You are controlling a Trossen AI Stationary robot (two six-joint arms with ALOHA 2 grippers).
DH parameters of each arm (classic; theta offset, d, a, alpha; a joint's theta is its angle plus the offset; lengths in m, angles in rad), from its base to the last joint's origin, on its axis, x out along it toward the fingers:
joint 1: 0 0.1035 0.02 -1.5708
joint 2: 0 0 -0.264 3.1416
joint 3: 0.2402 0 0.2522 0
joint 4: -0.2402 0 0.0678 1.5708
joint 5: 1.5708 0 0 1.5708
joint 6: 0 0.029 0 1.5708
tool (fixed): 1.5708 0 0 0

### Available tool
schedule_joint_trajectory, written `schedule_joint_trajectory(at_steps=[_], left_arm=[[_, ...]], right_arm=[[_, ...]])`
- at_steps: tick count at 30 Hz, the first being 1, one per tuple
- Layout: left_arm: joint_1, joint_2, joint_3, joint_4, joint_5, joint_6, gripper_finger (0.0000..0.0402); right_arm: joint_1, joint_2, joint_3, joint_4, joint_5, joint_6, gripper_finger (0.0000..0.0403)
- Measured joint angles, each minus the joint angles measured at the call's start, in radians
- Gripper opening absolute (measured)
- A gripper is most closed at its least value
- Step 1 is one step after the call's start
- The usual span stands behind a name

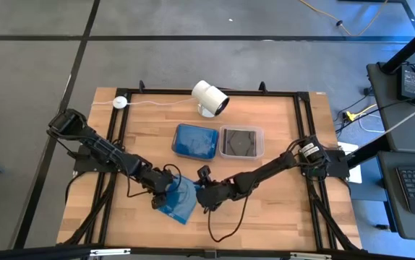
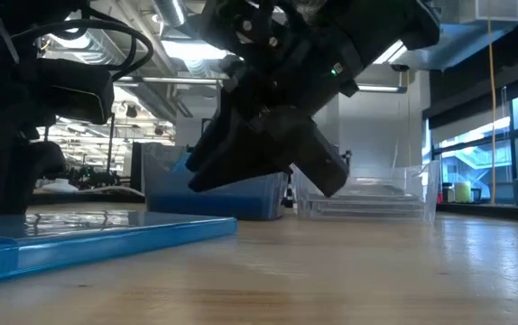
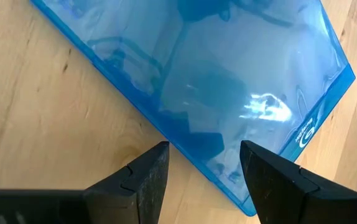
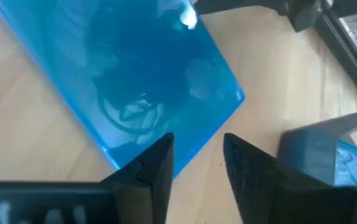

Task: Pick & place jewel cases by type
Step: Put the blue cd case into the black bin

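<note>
One translucent blue jewel case [image 1: 181, 204] lies flat on the wooden table near its front edge, also seen in the low view [image 2: 106, 236]. My left gripper [image 1: 163, 199] hovers open at the case's left side. Its fingers [image 3: 150, 180] stand over one long edge of the case [image 3: 228, 74], near a corner. My right gripper [image 1: 204, 201] is open at the case's right side, raised off the table [image 2: 331, 185]. Its fingertips [image 4: 157, 165] stand over another edge of the case [image 4: 122, 81]. Neither gripper has anything between its fingers.
A blue tub [image 1: 195, 141] and a clear tub [image 1: 241, 141] holding a dark case stand side by side at the table's middle, behind the grippers. A white cylindrical camera [image 1: 209, 97] sits at the far edge. Black frame rails [image 1: 309, 137] run along the table's sides.
</note>
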Motion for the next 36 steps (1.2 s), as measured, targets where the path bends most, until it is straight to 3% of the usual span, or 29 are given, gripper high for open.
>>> schedule_joint_trajectory(at_steps=[3, 9, 14, 17, 21, 23, 27, 36], left_arm=[[0.000, 0.000, 0.000, 0.000, 0.000, 0.000, 0.0194], [0.000, 0.000, 0.000, 0.000, 0.009, -0.034, 0.0194], [0.000, 0.000, 0.000, 0.003, 0.009, -0.046, 0.0194], [0.000, 0.000, -0.001, 0.031, 0.009, -0.050, 0.0194], [0.000, 0.000, -0.001, 0.092, 0.010, -0.054, 0.0194], [0.000, -0.001, -0.001, 0.110, 0.010, -0.054, 0.0194], [0.000, -0.001, -0.001, 0.108, 0.010, -0.054, 0.0194], [0.000, -0.001, -0.001, 0.108, 0.010, -0.054, 0.0194]], right_arm=[[0.000, 0.000, 0.001, 0.007, 0.001, 0.001, 0.0169], [0.021, -0.002, 0.003, -0.002, 0.008, -0.040, 0.0266], [0.054, -0.002, 0.003, -0.015, 0.175, -0.019, 0.0316], [0.074, -0.002, 0.003, -0.020, 0.238, 0.046, 0.0325], [0.083, -0.004, 0.004, -0.052, -0.004, 0.121, 0.0327], [0.085, -0.004, 0.004, -0.071, -0.055, 0.143, 0.0327], [0.081, -0.005, 0.003, -0.135, -0.052, 0.153, 0.0327], [0.091, 0.033, 0.007, -0.105, -0.041, 0.086, 0.0327]])
